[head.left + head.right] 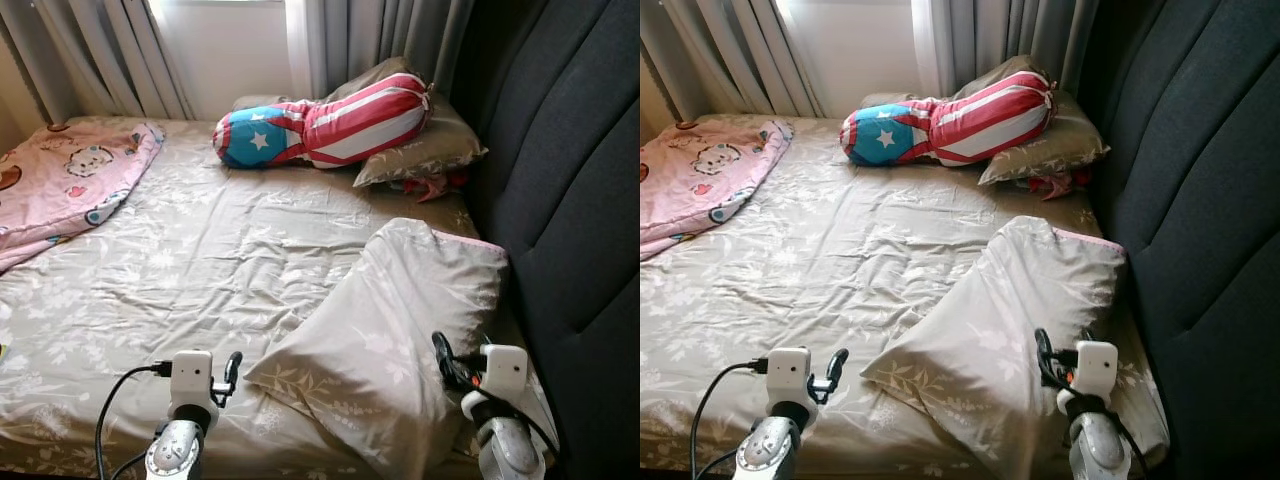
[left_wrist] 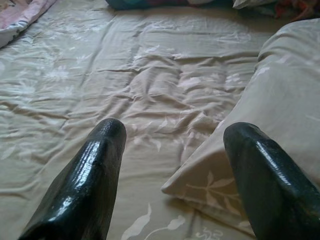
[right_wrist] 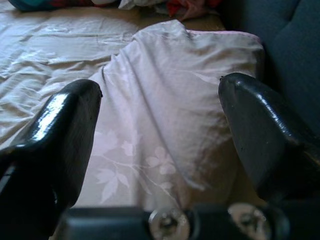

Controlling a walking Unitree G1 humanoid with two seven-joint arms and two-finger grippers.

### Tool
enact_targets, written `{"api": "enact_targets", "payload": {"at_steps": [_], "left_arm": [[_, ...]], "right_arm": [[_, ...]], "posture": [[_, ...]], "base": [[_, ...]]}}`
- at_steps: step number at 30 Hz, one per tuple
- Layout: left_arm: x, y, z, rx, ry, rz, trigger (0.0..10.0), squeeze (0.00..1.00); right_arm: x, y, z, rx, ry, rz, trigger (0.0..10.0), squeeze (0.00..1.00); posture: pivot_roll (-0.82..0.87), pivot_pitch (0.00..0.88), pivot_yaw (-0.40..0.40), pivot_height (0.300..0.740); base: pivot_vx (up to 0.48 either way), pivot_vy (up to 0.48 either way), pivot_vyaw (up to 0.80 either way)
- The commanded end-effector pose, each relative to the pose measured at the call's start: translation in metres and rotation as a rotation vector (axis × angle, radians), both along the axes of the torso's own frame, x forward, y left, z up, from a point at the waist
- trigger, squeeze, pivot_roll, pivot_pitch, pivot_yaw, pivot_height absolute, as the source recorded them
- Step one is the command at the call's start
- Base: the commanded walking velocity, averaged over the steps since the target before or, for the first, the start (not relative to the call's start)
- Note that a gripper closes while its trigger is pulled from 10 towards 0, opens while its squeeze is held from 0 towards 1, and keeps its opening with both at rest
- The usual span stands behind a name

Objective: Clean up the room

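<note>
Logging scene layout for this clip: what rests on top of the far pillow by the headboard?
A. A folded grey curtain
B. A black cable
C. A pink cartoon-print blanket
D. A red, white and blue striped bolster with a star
D: the striped bolster, blue end with a white star, lies partly across the far pillow, while the pink blanket sits at the bed's opposite side.
</note>
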State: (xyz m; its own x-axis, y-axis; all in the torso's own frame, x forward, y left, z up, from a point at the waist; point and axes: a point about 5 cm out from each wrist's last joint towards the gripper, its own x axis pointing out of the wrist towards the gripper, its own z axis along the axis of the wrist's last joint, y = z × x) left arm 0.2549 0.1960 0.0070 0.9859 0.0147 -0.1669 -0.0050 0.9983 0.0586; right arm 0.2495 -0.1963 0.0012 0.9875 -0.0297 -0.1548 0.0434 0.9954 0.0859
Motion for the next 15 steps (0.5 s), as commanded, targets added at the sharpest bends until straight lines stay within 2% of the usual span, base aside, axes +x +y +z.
{"api": "enact_targets", "payload": {"at_steps": [1, 4, 9, 15], "left_arm": [[0.0032, -0.0027, 0.0022, -0.022, -0.009, 0.016, 10.0, 0.0], [0.0022, -0.0047, 0.0015, -0.033, -0.007, 0.029, 10.0, 0.0], [0.0012, -0.0059, 0.0014, -0.039, -0.004, 0.033, 10.0, 0.0], [0.0021, -0.0038, 0.0037, -0.039, -0.01, 0.037, 10.0, 0.0]], "right_arm": [[0.0012, -0.0016, 0.0018, -0.011, 0.001, -0.006, 10.0, 0.0], [0.0, -0.0008, -0.0025, -0.016, 0.043, -0.008, 10.0, 0.0], [-0.0027, -0.0003, -0.0009, -0.016, 0.029, -0.012, 10.0, 0.0], [-0.0067, -0.0011, -0.0038, -0.008, 0.039, -0.037, 10.0, 0.0]], "posture": [[-0.09, 0.0, -0.053, 0.712], [-0.1, 0.0, -0.05, 0.707], [-0.1, 0.0, -0.046, 0.682], [-0.1, 0.0, -0.048, 0.682]], "base": [[0.0, 0.0, 0.0], [0.0, 0.0, 0.0], [0.0, 0.0, 0.0], [0.0, 0.0, 0.0]]}}
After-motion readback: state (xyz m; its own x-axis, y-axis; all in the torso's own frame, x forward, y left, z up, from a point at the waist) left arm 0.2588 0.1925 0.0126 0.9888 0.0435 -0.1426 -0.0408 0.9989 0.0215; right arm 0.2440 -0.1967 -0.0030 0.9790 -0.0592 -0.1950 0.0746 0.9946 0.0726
